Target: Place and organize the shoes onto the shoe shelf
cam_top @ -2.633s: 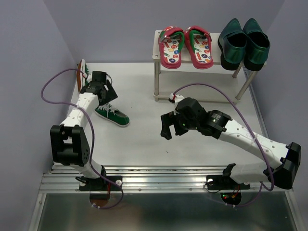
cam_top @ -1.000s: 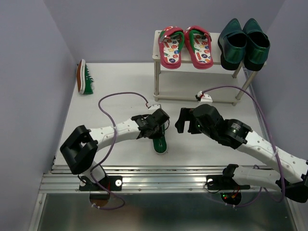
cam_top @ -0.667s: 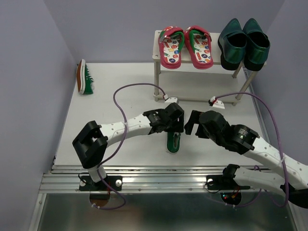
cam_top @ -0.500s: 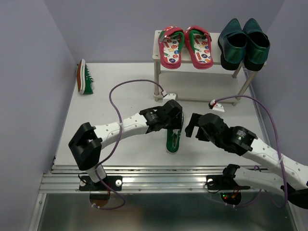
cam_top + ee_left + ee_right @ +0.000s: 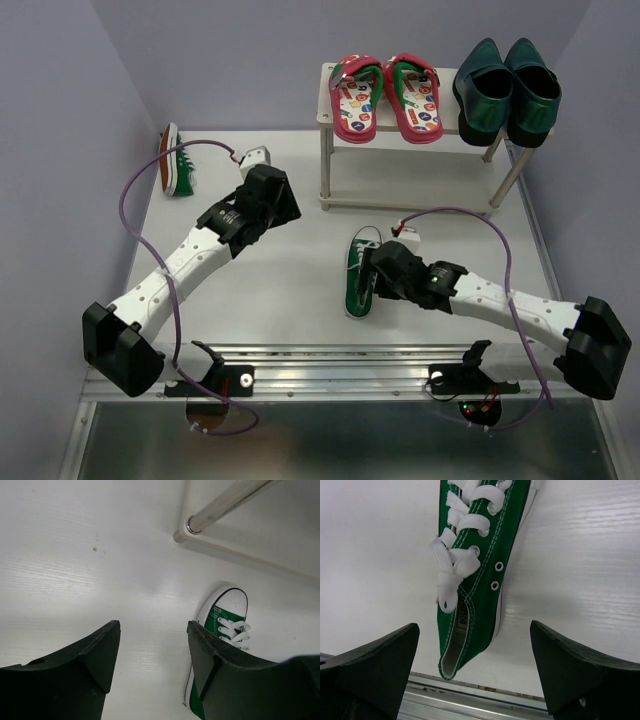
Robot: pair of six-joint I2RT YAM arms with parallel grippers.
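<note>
The pale shoe shelf point(image 5: 447, 130) stands at the far right. On its top board sit two red flip-flops point(image 5: 385, 97) and two dark teal loafers point(image 5: 507, 88). One green white-laced sneaker point(image 5: 358, 274) lies upright on the table near the front, toe toward the shelf. The second sneaker point(image 5: 175, 160) lies on its side against the left wall. My right gripper point(image 5: 370, 276) hangs open just above the near sneaker point(image 5: 476, 575), a finger on either side of its heel end. My left gripper point(image 5: 284, 206) is open and empty, left of the shelf's front left leg point(image 5: 226, 504). Its wrist view shows the sneaker's toe point(image 5: 226, 617).
A metal rail point(image 5: 470, 702) runs along the table's near edge, just behind the sneaker's heel. Grey walls close in the left, back and right. The shelf's lower tier is largely in view below the top board.
My left gripper has let go of the sneaker and drawn back to the left. My right gripper has moved left, down over the sneaker, which stays near the front.
</note>
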